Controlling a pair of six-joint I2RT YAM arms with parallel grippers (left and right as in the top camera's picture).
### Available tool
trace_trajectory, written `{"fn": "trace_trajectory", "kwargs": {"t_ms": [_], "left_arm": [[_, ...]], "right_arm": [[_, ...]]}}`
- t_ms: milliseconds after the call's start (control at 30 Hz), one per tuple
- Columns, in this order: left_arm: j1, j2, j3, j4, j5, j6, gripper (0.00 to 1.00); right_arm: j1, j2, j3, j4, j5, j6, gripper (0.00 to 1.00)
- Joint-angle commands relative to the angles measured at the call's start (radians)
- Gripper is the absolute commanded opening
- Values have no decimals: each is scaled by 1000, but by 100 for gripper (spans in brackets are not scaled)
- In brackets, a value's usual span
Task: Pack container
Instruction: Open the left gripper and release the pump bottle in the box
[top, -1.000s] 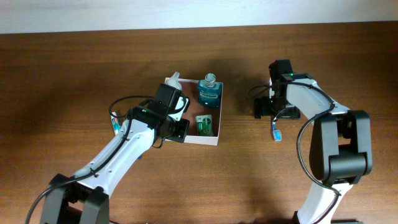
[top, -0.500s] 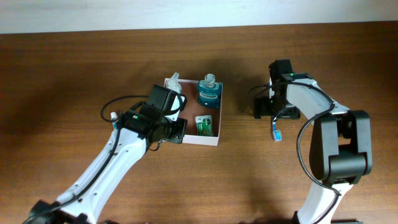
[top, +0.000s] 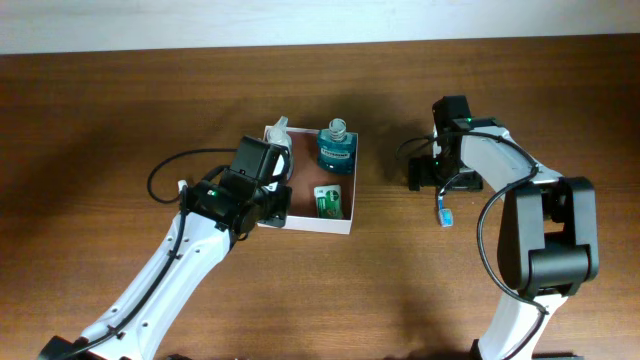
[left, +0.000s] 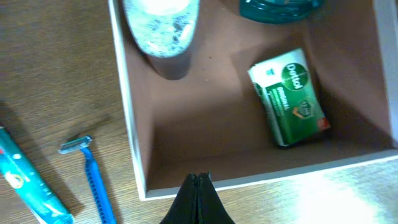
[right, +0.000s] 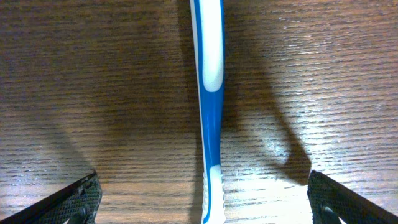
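The container is a shallow white-walled box with a reddish-brown inside. It holds a teal mouthwash bottle, a white bottle and a green soap box, which also shows in the left wrist view. My left gripper is shut and empty, its tips just over the container's near wall at the left side. My right gripper is open and straddles a blue and white toothbrush lying on the table to the right of the container.
A blue razor and a teal toothpaste tube lie on the wooden table just outside the container's left wall. My left arm's cable loops over the table at the left.
My left arm has drawn back to the left, and its shut gripper has risen a little, staying near the container's near edge. The right arm has not moved.
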Motion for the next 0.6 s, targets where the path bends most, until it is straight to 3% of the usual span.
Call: {"fn": "trace_trajectory", "kwargs": {"t_ms": [0,567], "left_arm": [[-6,-13,3,0,-64,-9,1],[-6,103,3,29,-77,-9,1]], "right_arm": [[2,42,-35,-3,31,-1,99],[2,42,-35,-3,31,-1,99]]}}
